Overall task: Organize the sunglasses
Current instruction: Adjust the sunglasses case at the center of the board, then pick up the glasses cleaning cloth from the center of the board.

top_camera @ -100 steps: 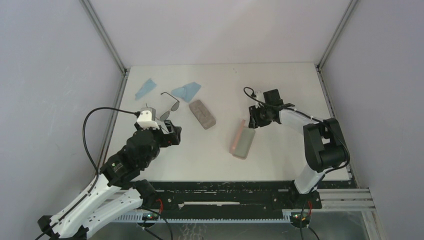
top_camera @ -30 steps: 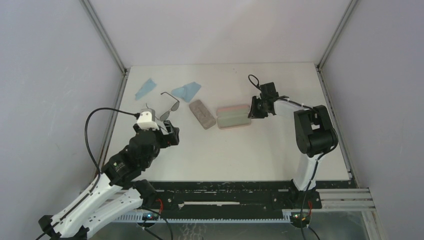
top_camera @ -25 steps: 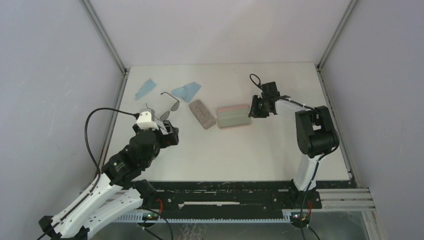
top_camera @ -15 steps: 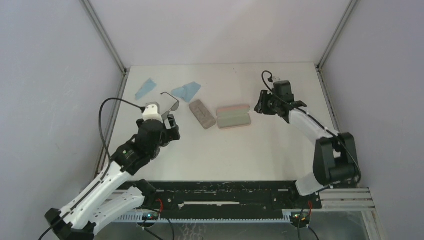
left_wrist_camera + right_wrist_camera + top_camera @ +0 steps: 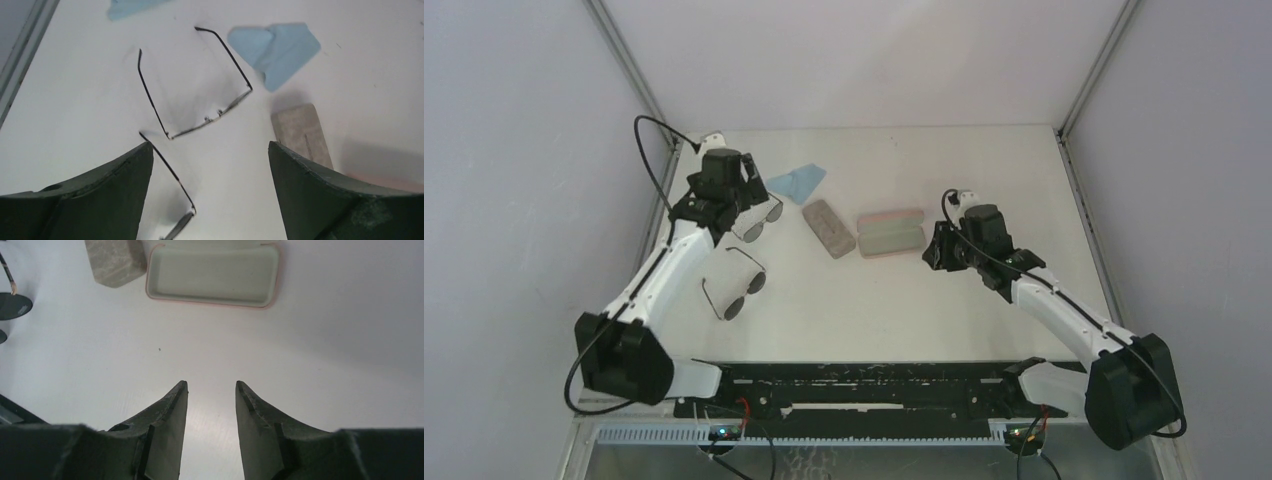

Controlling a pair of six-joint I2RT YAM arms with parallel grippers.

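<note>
Overhead, both wire sunglasses lie at the frame's left: one pair (image 5: pixel 750 230) just under the left gripper (image 5: pixel 746 192), the other pair (image 5: pixel 735 306) lower down. Only the left wrist view shows the first pair's temples unfolded. The left fingers (image 5: pixel 125 175) are spread wide and the right gripper (image 5: pixel 210 386) is partly parted; both grasp nothing.

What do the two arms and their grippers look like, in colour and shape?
Both the left arm and the right arm have white links and black joints. A thin black cable loops at each wrist. The left gripper and right gripper have dark, wedge-shaped fingers tapering to narrow tips.
</note>
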